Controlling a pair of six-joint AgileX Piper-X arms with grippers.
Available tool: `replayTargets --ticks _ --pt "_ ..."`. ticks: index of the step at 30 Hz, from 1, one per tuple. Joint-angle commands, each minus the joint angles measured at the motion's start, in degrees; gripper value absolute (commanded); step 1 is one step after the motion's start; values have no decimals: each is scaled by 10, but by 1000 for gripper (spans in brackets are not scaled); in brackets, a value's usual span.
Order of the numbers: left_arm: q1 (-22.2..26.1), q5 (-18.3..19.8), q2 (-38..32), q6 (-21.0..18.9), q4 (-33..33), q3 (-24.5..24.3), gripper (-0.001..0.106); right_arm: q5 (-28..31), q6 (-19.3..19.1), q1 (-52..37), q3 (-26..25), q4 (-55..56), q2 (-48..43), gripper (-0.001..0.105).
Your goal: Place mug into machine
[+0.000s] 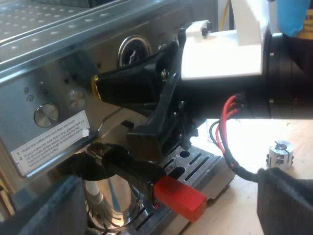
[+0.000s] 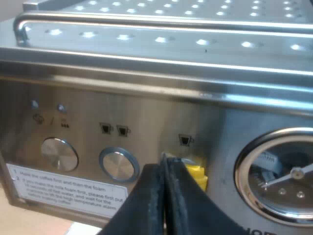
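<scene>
The espresso machine (image 1: 58, 58) stands close in front of me. The metal holder is locked into its front, and its dark handle with the red end (image 1: 178, 198) sticks out over the drip tray (image 1: 198, 164). Something shiny and metal (image 1: 115, 200) stands under the holder; I cannot tell whether it is the mug. My left gripper (image 1: 164, 208) is open, its fingers (image 1: 44, 210) wide apart short of the handle. My right gripper (image 2: 164, 196) is shut and points at the machine's front panel (image 2: 146, 122). The tips of the right gripper (image 1: 98, 85) meet the panel beside the round buttons.
The panel carries a round knob (image 2: 58, 154), a round button (image 2: 115, 164), a white label (image 2: 63, 191) and a pressure gauge (image 2: 279, 181). A small metal collar (image 1: 281, 154) lies on the wooden table beside the drip tray. The right arm reaches across above the handle.
</scene>
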Motion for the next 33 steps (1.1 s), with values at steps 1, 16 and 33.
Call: replayTargets --ticks 1,16,33 --pt "-3 2 -3 -6 1 -6 74 4 -10 -19 -5 3 1 0" --pt "-3 -16 -3 -2 1 -8 74 -1 -6 72 -5 45 -20 55" --pt "13 -35 78 -20 66 -148 74 -12 33 37 -5 313 -185 56"
